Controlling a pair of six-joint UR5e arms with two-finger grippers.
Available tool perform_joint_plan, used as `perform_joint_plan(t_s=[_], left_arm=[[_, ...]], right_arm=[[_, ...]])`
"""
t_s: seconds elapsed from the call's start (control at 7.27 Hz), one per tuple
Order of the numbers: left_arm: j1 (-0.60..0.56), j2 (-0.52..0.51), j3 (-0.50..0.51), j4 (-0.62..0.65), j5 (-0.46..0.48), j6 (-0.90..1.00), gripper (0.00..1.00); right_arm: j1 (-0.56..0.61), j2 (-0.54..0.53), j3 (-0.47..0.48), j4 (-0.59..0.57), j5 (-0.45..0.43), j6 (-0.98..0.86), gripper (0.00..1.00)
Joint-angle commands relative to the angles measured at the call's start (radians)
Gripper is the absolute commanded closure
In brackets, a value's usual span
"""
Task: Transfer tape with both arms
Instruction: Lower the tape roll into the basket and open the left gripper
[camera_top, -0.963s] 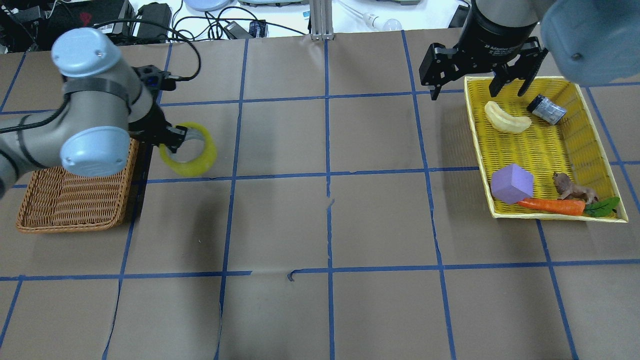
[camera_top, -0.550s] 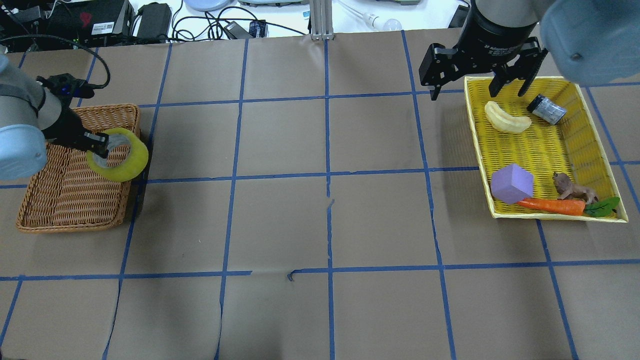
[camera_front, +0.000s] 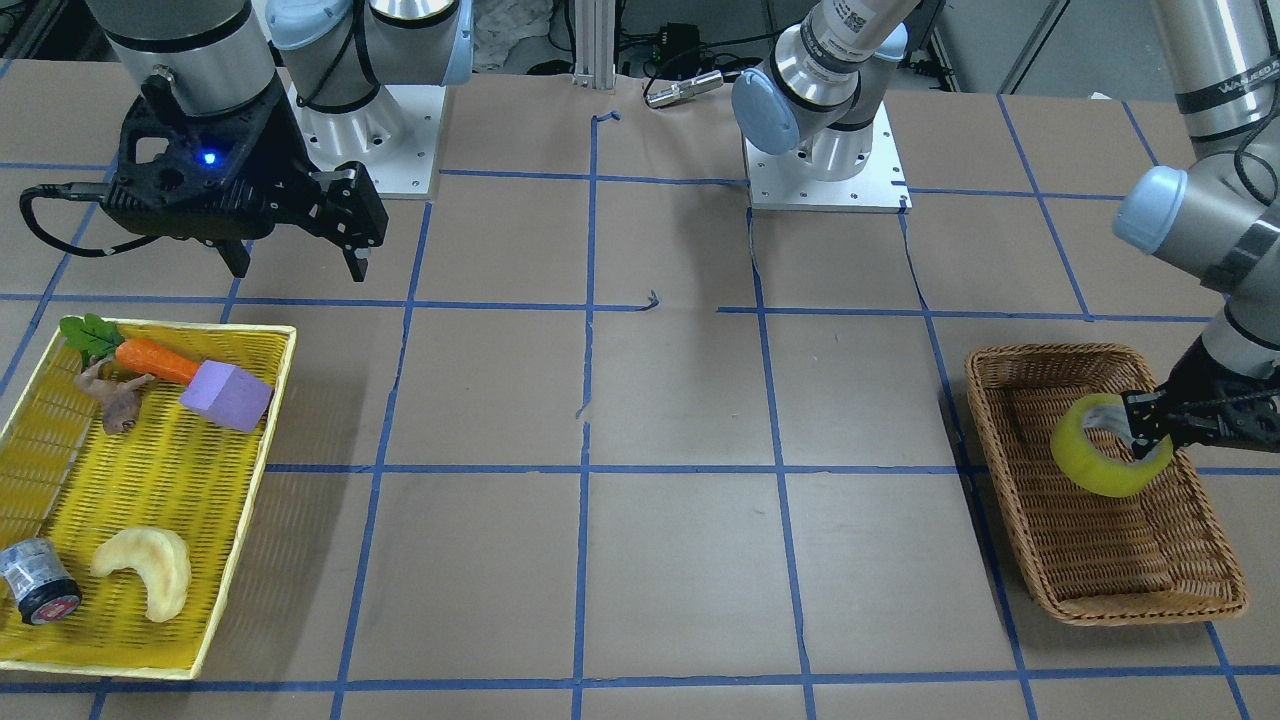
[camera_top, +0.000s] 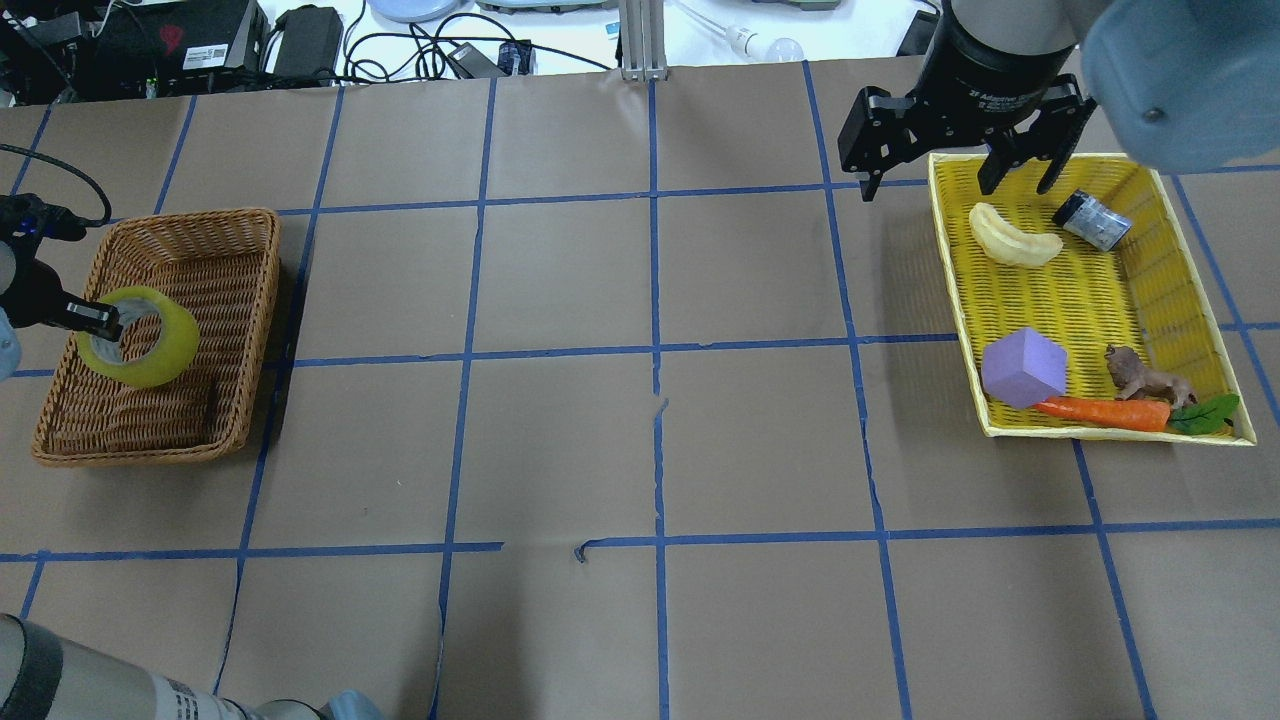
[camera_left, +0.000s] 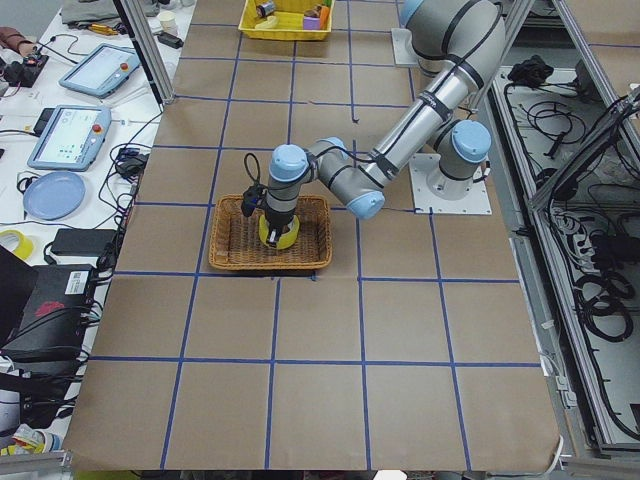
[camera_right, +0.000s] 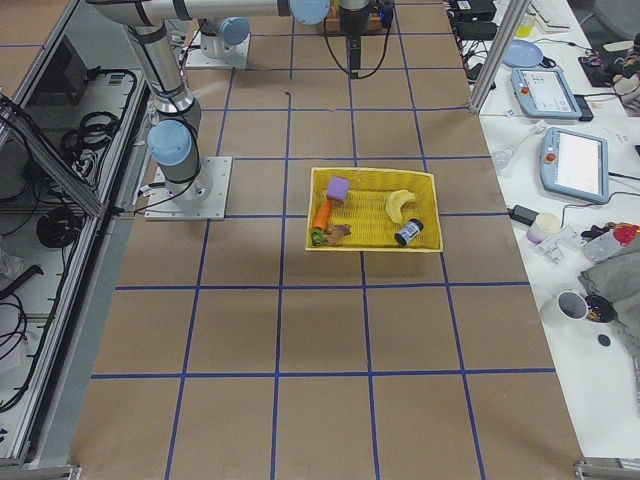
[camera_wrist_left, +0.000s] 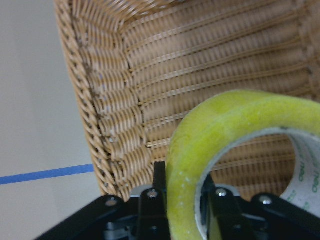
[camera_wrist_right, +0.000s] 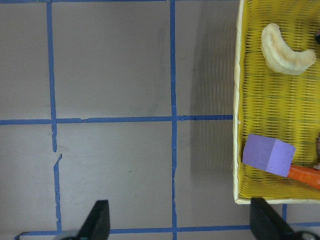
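Note:
The tape, a yellow-green ring with a grey-white core, hangs over the brown wicker basket at the table's left. My left gripper is shut on the tape's wall, one finger inside the ring and one outside. The left wrist view shows the tape between the jaws with basket weave close behind. In the front view the tape is above the basket's middle. My right gripper is open and empty, hovering at the left side of the yellow tray.
The yellow tray holds a banana, a purple block, a carrot, a toy animal and a small dark cylinder. Brown paper with blue tape lines covers the table between basket and tray.
My left arm has carried the tape to the left, from above the table beside the basket to over the basket's inside. The right arm has not moved.

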Motion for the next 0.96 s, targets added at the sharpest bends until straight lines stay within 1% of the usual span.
perform_joint_plan(t_s=[0.0,0.14,0.28,0.41,0.55,0.69,0.83], left_arm=[[0.002,-0.036,0.0,0.009,-0.012,-0.067,0.13],[0.0,-0.014,0.006,0.001,-0.01,-0.066,0.0],[-0.023,0.006,0.031,0.001,-0.007,-0.068,0.0],[-0.088,0.034,0.081,-0.015,0.008,-0.083,0.0],[-0.172,0.068,0.121,-0.101,0.02,-0.195,0.0],[-0.241,0.097,0.14,-0.19,0.02,-0.307,0.0],[-0.307,0.121,0.14,-0.26,0.017,-0.352,0.0]], right_arm=[[0.0,0.0,0.0,0.0,0.0,0.0,0.0],[0.0,0.0,0.0,0.0,0.001,0.0,0.0],[0.0,0.0,0.001,-0.002,0.006,0.0,0.0],[0.0,0.001,0.002,-0.006,0.032,0.0,0.0],[-0.003,0.001,-0.002,0.0,0.044,0.0,0.0],[-0.001,0.0,-0.002,0.0,0.043,0.002,0.0],[-0.003,0.0,0.0,0.002,0.043,0.002,0.0]])
